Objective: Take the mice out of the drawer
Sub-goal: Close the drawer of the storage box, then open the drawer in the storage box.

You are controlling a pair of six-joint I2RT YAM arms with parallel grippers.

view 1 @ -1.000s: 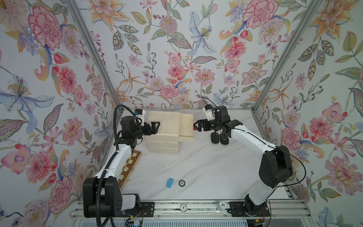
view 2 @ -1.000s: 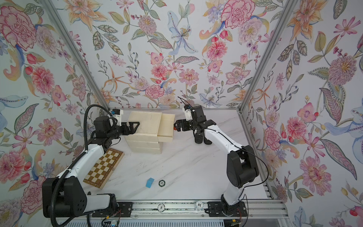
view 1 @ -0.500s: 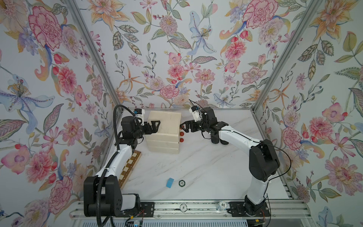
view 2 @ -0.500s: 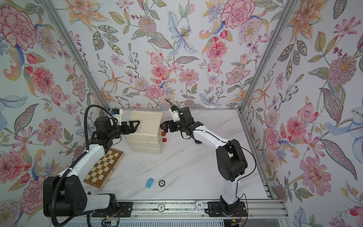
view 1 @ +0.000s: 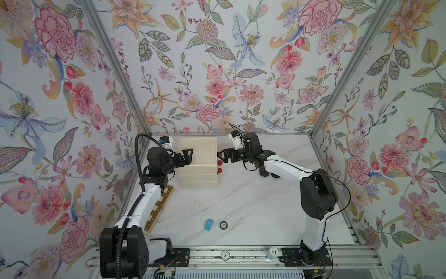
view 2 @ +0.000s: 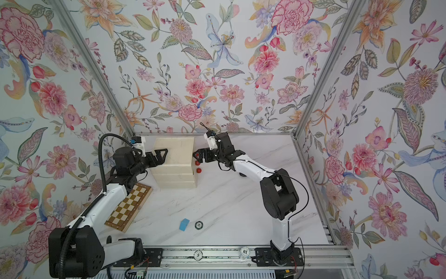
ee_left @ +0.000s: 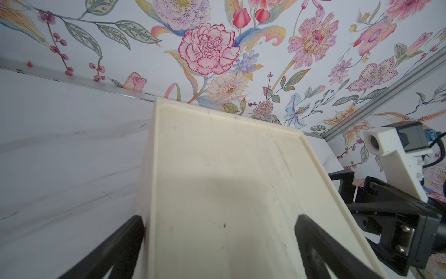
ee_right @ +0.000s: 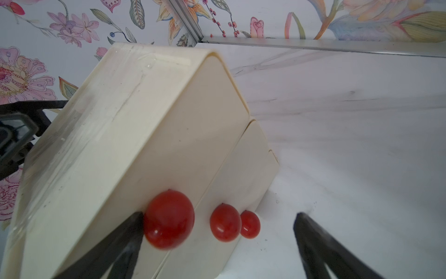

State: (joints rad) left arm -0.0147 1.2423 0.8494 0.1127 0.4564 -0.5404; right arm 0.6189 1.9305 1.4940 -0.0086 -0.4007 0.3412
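Peeking out from under the right forearm (view 1: pixel 284 165), two black mice (view 1: pixel 263 173) lie on the marble table (view 1: pixel 241 207), well apart from the cream drawer unit (view 1: pixel 205 148), and no others are in sight. Big change: a second ago the top drawer (ee_right: pixel 183 135) stood pulled out, and now it's pushed home, flush with the fronts below, red knobs (ee_right: pixel 169 219) all in a row. That drawer looks finished with; a lower one would be my guess for next.

At the top knob hangs the right gripper (view 1: pixel 220 156), fingers spread wide, one tip just touching the knob, holding nothing. Over on the far side the left gripper (ee_left: pixel 219 224) has shifted slightly, fingers apart astride the unit's back edge, one over the top, one against the wall.

Hidden: everything inside the shut drawers, so how many remain can't be told. The arm covers most of both black ones.
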